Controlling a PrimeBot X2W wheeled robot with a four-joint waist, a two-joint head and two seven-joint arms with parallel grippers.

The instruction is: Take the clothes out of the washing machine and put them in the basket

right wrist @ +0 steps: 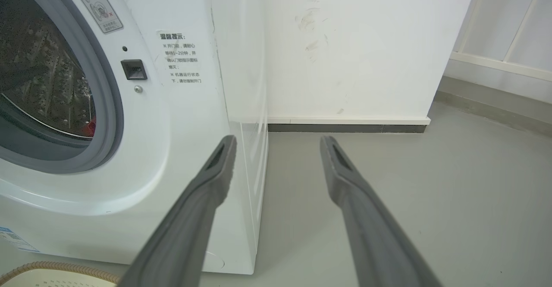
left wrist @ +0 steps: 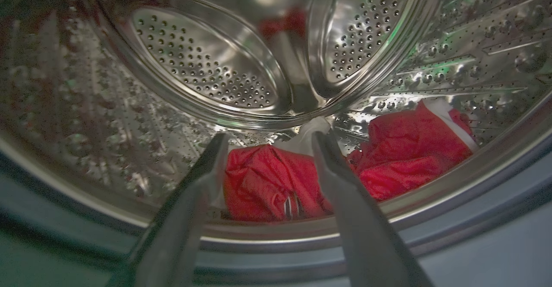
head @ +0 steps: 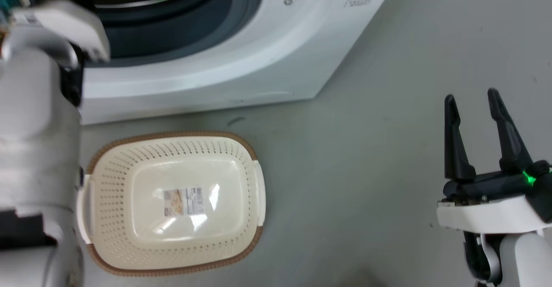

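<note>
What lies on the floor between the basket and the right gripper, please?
Nothing: in the head view, a bare stretch of grey floor separates the basket from the open right gripper.

glossy perforated steel drum [left wrist: 207, 67], soft red cloth clothes [left wrist: 267, 183], smooth cream plastic basket [head: 112, 183].

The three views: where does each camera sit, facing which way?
Head view: on the head, looking down at the basket, floor and washing machine; pale left arm, open right gripper.
Left wrist view: on the left wrist, looking into the drum at the red clothes; open left gripper.
Right wrist view: on the right wrist, facing the machine's corner, wall and floor; its own fingers.
Shared: head and right wrist views both show machine and basket.
</note>
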